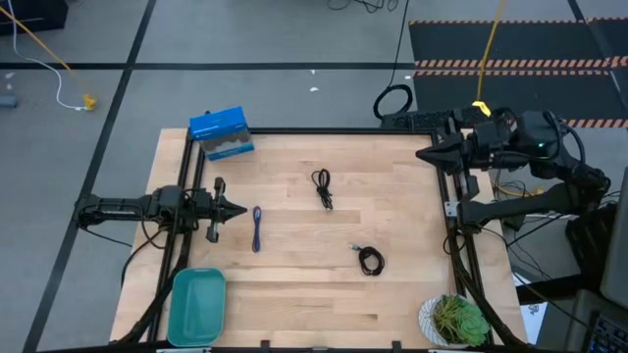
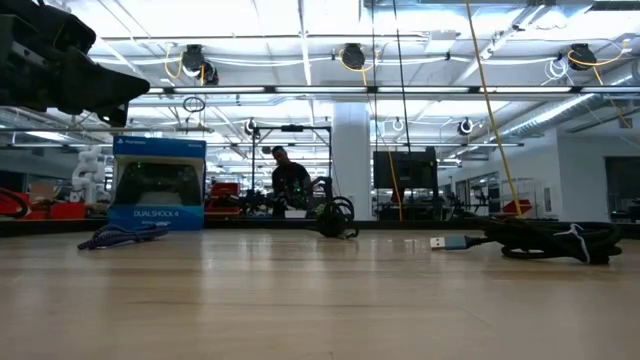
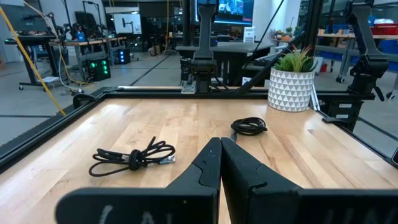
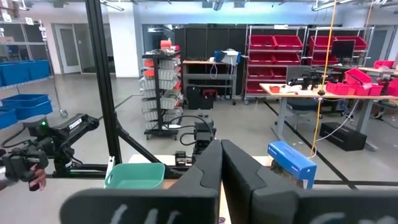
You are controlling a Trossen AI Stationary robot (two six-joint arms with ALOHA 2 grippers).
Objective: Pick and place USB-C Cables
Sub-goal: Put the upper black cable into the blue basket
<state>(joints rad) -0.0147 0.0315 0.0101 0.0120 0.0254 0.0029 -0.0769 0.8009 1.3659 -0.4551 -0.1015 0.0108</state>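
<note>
Three cables lie flat on the wooden table, none touched. A blue-purple one (image 1: 256,227) (image 2: 122,236) is just right of my left gripper. A thin black one (image 1: 323,188) (image 3: 132,157) lies mid-table toward the far side. A coiled black one (image 1: 369,258) (image 3: 249,126) (image 2: 550,240) lies toward the near side. My left gripper (image 1: 235,209) (image 3: 219,148) hovers shut near the table's left edge, pointing right. My right gripper (image 1: 422,154) (image 4: 221,148) is shut above the far right corner, pointing left.
A teal tray (image 1: 197,304) (image 4: 134,175) sits at the near left corner. A blue box (image 1: 221,132) (image 2: 156,185) stands at the far left. A potted plant (image 1: 453,319) (image 3: 291,87) is at the near right corner. A black frame (image 1: 294,130) borders the table.
</note>
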